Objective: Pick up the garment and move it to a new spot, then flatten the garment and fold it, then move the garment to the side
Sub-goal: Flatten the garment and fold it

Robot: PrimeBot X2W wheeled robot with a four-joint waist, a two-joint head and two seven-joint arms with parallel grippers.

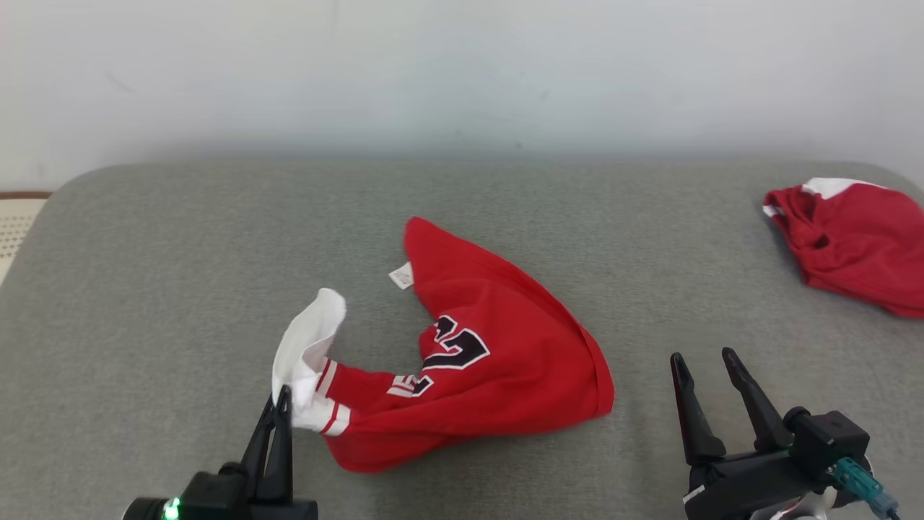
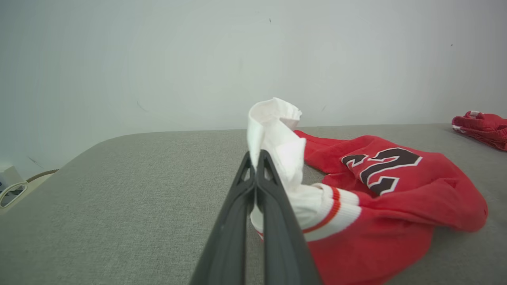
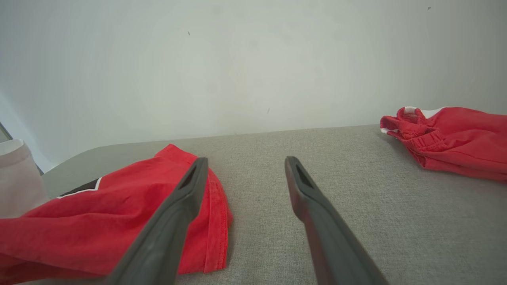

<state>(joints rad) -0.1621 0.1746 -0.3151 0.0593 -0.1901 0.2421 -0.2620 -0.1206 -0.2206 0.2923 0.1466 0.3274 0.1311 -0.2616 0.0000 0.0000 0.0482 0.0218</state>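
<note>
**Pickup step, grip's on**

The jersey [image 1: 498, 347] lies crumpled on the tabletop [image 1: 180, 253], well left of the red bundle [image 1: 852, 245]. The left hand [image 1: 283, 393] is pinching its white sleeve [image 1: 307, 347]. The right hand [image 1: 702, 354] sits spread between jersey and bundle. Next up, I'd guess: let the sleeve go.

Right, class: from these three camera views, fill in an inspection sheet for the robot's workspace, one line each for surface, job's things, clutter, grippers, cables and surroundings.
Surface: grey fabric-covered table with rounded corners; no stains seen.
Job's things: red jersey crumpled mid-table, dark number showing, its white end raised at the left.
Clutter: second red garment bunched at the table's far right.
Grippers: left gripper shut on the jersey's white end; right gripper open, holding nothing, right of the jersey.
Cables: teal plug at the right wrist.
Surroundings: plain pale wall behind; cream basket at the left.
</note>
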